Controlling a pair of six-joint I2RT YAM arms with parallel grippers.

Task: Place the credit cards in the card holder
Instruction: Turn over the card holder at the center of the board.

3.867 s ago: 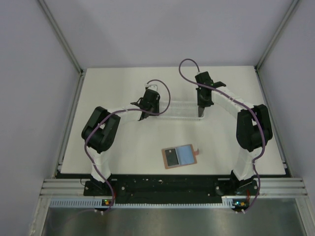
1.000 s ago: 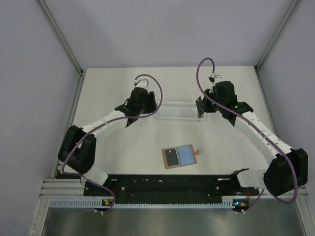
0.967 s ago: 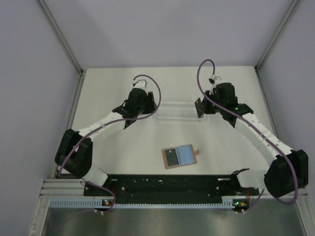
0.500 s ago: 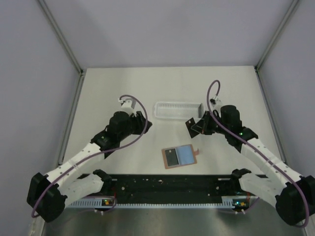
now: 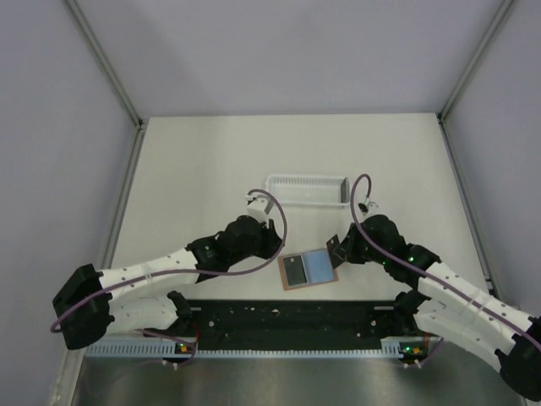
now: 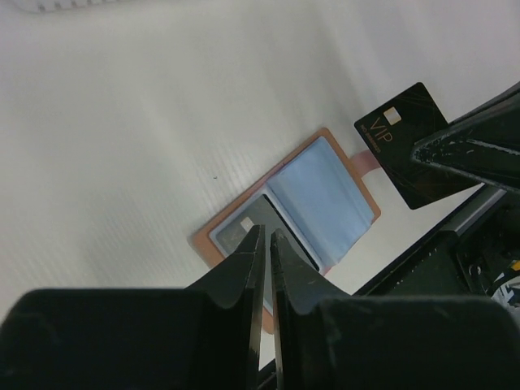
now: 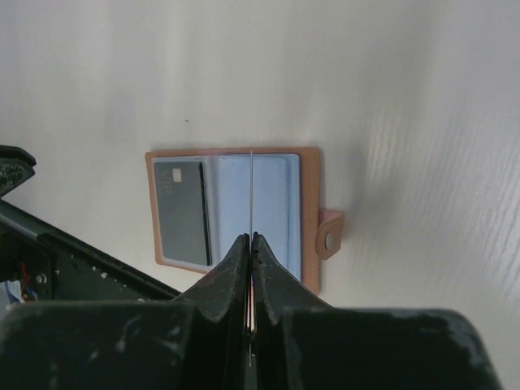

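The card holder (image 5: 325, 266) lies open near the table's front edge, its reddish-brown rim (image 7: 308, 219) framing a dark panel and a pale blue one. One black credit card (image 7: 180, 210) with a small white mark sits in the dark left panel (image 6: 282, 218). My right gripper (image 5: 341, 251) is shut on a second black credit card (image 6: 404, 145). That card shows edge-on (image 7: 252, 183) above the blue panel, and my right gripper (image 7: 252, 237) hangs at the holder's right side. My left gripper (image 5: 274, 246) hovers just left of the holder. Its jaws (image 6: 266, 231) are shut to a hairline slit with nothing between them.
A white slatted tray (image 5: 306, 189) stands behind the holder at mid-table; its edge shows in the left wrist view (image 6: 57, 4). A black rail (image 5: 287, 317) runs along the near edge between the arm bases. Grey walls enclose the table on three sides.
Both arms have swung back from the tray to the holder near the front edge. The right one carried the card along. The left jaws have closed.
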